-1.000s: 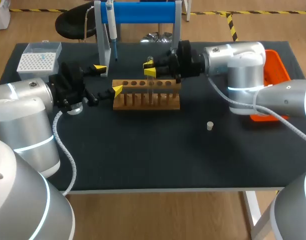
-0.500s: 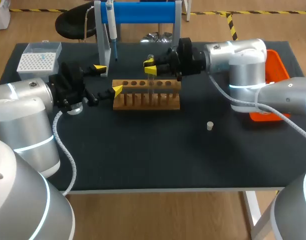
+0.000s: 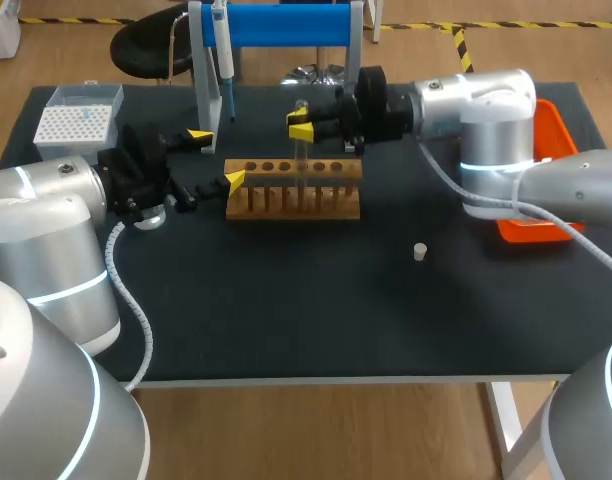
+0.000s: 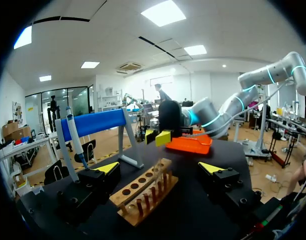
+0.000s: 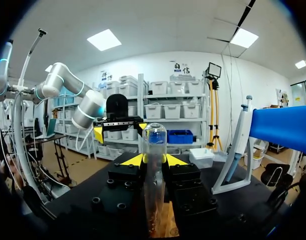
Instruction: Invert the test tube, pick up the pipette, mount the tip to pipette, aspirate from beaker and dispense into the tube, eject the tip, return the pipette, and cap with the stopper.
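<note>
Front half of the table (image 3: 286, 310) is open, just a small stopper (image 3: 420, 252) right of centre. Rack (image 3: 293, 190) sits mid-table. Left gripper (image 3: 217, 158), fingers spread, blocks its left end. Right gripper (image 3: 299, 128), clamped on the tube (image 3: 302, 155), hangs over its middle holes. Blue stand (image 3: 276, 25) with pipette (image 3: 223, 55) walls off the back. Tip box (image 3: 78, 115) fills the back-left corner, orange tray (image 3: 551, 140) the right edge.

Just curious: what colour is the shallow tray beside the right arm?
The shallow plastic tray is orange; head view shows it best.
</note>
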Available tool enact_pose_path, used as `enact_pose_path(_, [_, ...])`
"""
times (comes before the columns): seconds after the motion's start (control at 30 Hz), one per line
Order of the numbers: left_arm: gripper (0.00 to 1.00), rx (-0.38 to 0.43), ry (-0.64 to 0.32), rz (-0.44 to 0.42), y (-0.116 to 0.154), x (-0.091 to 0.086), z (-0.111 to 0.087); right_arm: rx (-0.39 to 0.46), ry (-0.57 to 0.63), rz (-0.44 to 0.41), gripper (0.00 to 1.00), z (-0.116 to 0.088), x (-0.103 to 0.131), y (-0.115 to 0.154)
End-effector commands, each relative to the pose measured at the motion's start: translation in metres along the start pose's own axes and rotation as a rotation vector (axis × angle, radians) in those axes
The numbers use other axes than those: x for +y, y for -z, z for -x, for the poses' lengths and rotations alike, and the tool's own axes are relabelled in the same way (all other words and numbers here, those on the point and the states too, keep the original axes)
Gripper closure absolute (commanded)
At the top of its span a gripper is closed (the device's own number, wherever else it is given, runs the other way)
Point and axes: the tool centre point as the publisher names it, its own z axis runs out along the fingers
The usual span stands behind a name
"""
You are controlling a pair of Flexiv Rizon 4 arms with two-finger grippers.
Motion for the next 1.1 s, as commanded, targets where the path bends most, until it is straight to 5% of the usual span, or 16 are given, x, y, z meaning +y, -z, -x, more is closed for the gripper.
enact_pose_path(0.03, [0.0,-0.004,-0.001,-0.001,-0.001,0.0,-0.001,-0.007,0.004,-0.011,1.0,-0.003,0.007,0.0])
enact_pose_path(0.67, [0.0,-0.004,-0.001,-0.001,-0.001,0.0,-0.001,-0.019,0.046,-0.007,1.0,-0.014,0.036,0.006])
enact_pose_path(1.1, [0.0,-0.004,-0.001,-0.001,-0.001,0.0,-0.001,-0.047,0.072,-0.008,1.0,-0.042,0.049,0.024])
